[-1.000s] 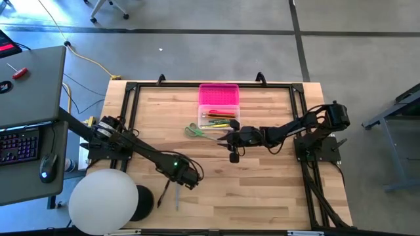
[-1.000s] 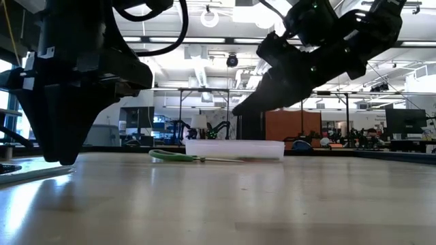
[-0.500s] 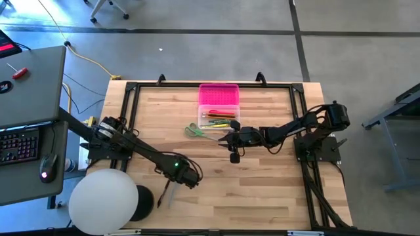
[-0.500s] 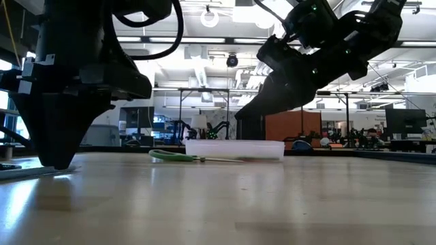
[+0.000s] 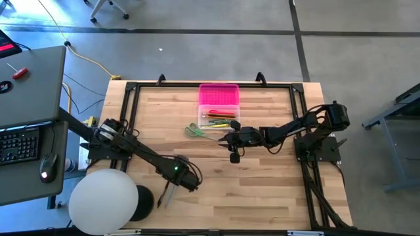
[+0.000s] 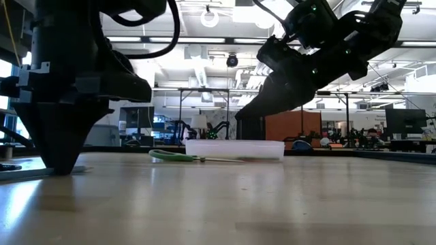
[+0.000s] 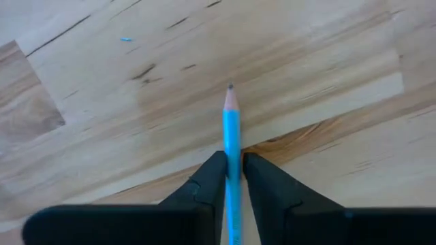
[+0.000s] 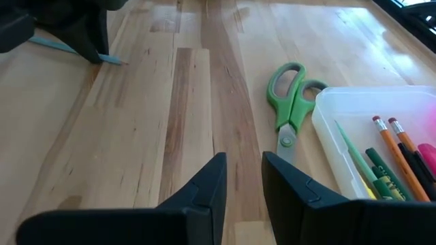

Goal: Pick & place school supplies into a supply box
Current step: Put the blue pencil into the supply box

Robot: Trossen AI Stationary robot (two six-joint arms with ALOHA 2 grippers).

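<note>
A blue pencil (image 7: 231,126) lies flat on the wooden table near its near-left corner. My left gripper (image 5: 176,185) points down over it, shut on its shaft; its tip meets the table top in the low view (image 6: 61,165). My right gripper (image 8: 245,170) hovers open above mid-table with nothing between its fingers. It stands just short of the green-handled scissors (image 8: 293,92), which lie flat beside the supply box. The box's clear base (image 5: 220,120) holds several pens and pencils. Its pink lid (image 5: 218,95) lies open on the far side. My left gripper pinches the blue pencil's shaft (image 7: 231,160), a little behind the sharpened end, between its two fingers (image 7: 211,180). The fingers come from above, pointing down, one on each side of the shaft. The pencil lies on the table, its point sticking out past the fingers.
A black rail frame (image 5: 131,88) runs around the table's edges. A large white ball-like thing (image 5: 104,200) and a black object (image 5: 146,200) sit at the near-left corner, close to my left arm. A grey desk with a keyboard (image 5: 20,144) stands left of the table.
My left gripper has sunk a little until its fingertips reach the table top at the pencil. My right arm has kept still.
</note>
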